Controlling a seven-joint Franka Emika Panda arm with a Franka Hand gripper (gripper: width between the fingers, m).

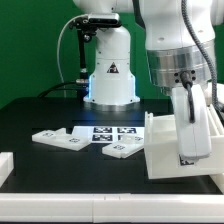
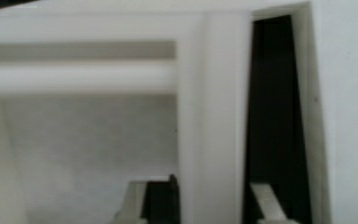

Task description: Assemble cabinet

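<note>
The white cabinet box [image 1: 172, 150] is held up above the black table at the exterior view's right. My gripper [image 1: 187, 150] comes down from above onto its upper part. In the wrist view one white wall of the box [image 2: 208, 110] runs between my two fingers [image 2: 149, 203], and the gripper [image 2: 208, 205] looks shut on that wall. A dark gap [image 2: 274, 110] lies beside the wall. Two loose white panels with small tags lie flat on the table, one at the left [image 1: 55, 138] and one nearer the box [image 1: 122, 149].
The marker board [image 1: 108, 131] lies between the panels, in front of the robot base [image 1: 110, 75]. A white block [image 1: 5, 165] sits at the table's front left edge. Cables hang behind the base at the left.
</note>
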